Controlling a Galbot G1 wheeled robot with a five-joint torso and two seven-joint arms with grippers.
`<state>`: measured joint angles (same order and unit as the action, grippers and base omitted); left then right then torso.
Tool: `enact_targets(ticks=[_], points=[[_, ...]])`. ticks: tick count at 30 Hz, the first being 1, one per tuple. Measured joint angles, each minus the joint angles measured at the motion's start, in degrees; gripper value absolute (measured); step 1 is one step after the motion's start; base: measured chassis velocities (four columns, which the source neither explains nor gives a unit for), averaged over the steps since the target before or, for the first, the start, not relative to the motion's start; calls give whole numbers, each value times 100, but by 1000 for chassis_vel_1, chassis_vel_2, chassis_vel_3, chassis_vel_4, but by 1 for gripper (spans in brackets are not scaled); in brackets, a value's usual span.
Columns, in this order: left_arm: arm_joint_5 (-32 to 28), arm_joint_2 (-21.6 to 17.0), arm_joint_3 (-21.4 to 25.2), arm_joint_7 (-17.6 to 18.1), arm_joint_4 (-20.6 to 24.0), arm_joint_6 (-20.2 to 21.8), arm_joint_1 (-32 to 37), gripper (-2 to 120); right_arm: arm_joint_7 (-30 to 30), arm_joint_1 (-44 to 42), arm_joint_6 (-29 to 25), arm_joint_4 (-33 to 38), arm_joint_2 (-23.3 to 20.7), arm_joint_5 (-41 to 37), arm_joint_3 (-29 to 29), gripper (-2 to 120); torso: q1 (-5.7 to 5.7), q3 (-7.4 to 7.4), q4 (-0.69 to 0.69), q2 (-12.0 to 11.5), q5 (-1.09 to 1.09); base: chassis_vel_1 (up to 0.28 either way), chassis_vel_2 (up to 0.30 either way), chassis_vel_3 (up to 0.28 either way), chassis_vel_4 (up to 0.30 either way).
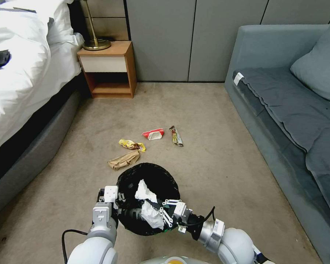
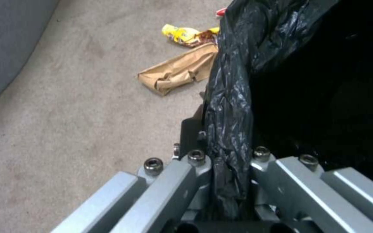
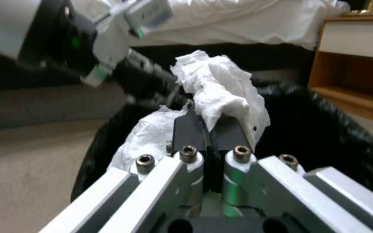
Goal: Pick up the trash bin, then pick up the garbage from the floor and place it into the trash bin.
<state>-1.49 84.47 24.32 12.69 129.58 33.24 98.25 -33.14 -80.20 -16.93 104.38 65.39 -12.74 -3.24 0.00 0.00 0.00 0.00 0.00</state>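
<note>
Head view, lower centre: your left end effector (image 1: pixel 118 205) pinches the trash bin (image 1: pixel 149 198) rim; your right end effector (image 1: pixel 161 212) grips crumpled white tissue (image 1: pixel 152 216) over it.

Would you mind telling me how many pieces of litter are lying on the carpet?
4: brown paper bag nearest the black-lined bin, yellow wrapper behind it, red-white wrapper, dark wrapper. The bin may hide others.

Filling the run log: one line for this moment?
left gripper: shut on trash bin rim | right gripper: holds tissue over bin
</note>
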Motion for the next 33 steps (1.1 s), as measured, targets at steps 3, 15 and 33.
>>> enact_targets(ticks=[3,15,33], points=[[-6,0,3,0,5,1,-9,1,-5,9,1,-48,5,64,-2,0,0,0,0,0,0,0,0,0,0],[20,25,-47,-1,46,4,52,1,882,352,306,-93,78,229,225,39,0,0,0,0,0,0,0,0,0],[50,31,-103,-2,63,0,73,1,1348,586,810,102,-141,317,375,100,0,0,0,0,0,0,0,0,0]])
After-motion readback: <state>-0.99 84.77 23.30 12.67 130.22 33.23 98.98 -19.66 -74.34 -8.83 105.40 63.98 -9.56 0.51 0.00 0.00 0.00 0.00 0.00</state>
